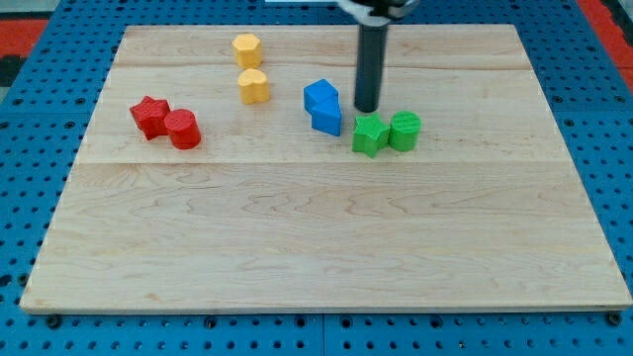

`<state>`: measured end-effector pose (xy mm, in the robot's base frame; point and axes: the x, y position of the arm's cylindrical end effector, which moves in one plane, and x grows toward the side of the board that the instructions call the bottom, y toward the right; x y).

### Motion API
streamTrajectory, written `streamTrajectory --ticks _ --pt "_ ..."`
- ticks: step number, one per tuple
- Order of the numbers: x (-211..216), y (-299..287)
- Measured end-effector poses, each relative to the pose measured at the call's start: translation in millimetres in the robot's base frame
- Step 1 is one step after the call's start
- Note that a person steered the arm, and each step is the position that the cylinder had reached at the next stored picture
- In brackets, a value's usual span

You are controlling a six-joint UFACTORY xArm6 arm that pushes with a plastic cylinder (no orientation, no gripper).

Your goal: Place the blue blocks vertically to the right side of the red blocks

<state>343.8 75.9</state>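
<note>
I am seeing a pale wooden table (316, 237) with visible grain and a smooth matt finish, lying on blue perforated board (30, 198). The green blocks (388, 133) are showing fine ribbed surfaces, and my dark rod (369, 64) is looking matt.

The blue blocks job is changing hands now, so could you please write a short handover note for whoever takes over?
My tip sits just to the view's right of the two blue blocks, above the green pair.
The blue blocks touch, stacked top to bottom near the board's centre.
The red star and red cylinder lie far to the view's left.
Left: push the blue blocks leftward, next to the reds.
</note>
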Motion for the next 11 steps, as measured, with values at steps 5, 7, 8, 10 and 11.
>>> streamTrajectory --ticks 5,7,8,10,11 --pt "13 -125" --pt "1 -37" --pt "45 -58" --pt "69 -136" --pt "83 -138"
